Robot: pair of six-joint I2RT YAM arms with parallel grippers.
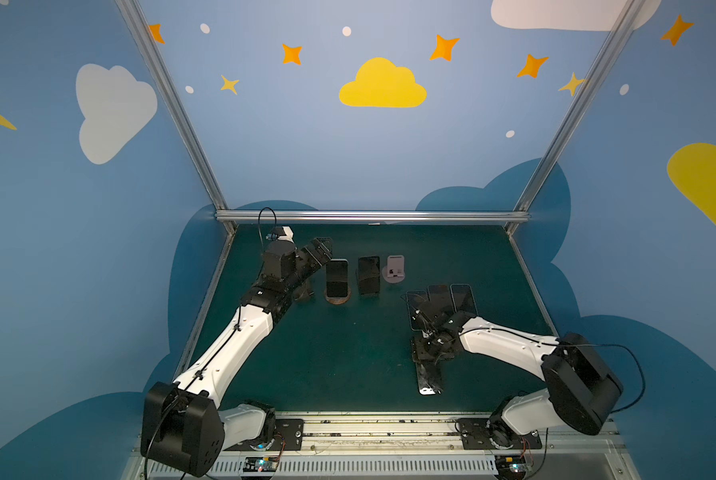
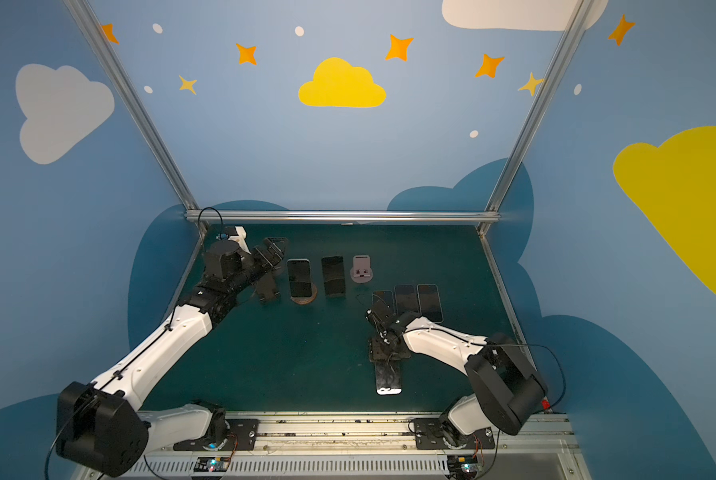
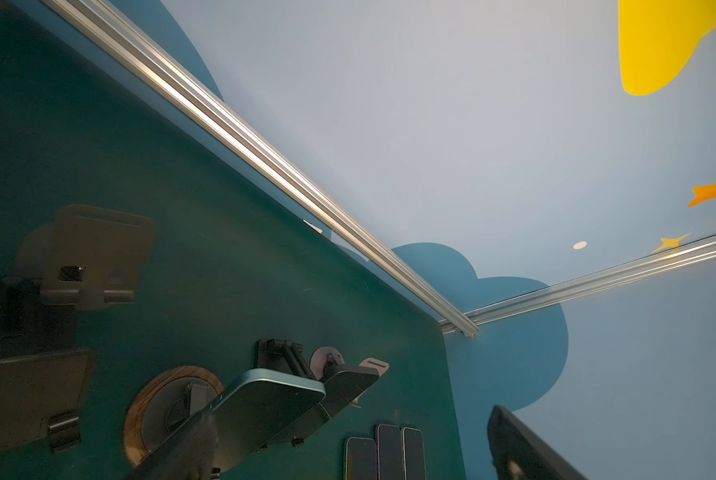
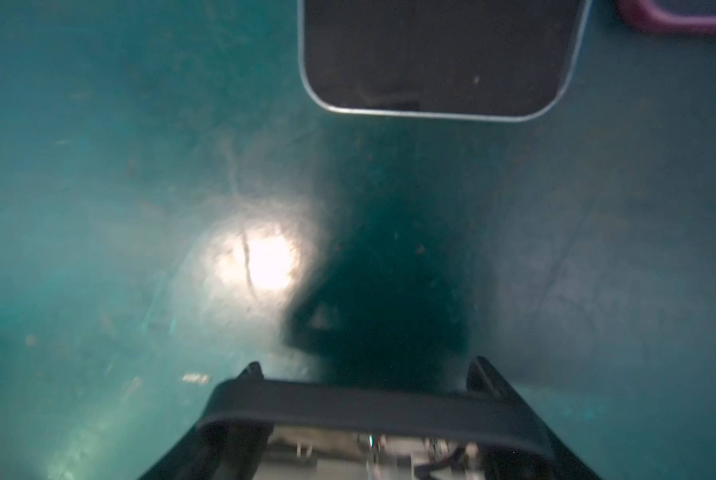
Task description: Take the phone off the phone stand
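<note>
The right end effector (image 1: 427, 363) is closed on the held phone (image 1: 430, 380), pinching one short end so the rest sticks out toward the near edge, low over the counter (image 1: 348, 353). I cannot tell whether it touches. That phone is off any stand and hangs just short of the row of three phones (image 1: 439, 297) lying flat, so I judge it is meant to be laid beside them. The left end effector (image 1: 319, 255) stands fully open and empty, tilted beside the teal phone (image 1: 337, 277) that leans in the wood stand (image 1: 339, 300), a likely approach to take it by its long edges. Next along, a dark phone (image 1: 369, 274) leans in a black stand (image 3: 281, 353). The pink stand (image 1: 394, 270) past it is empty.
</note>
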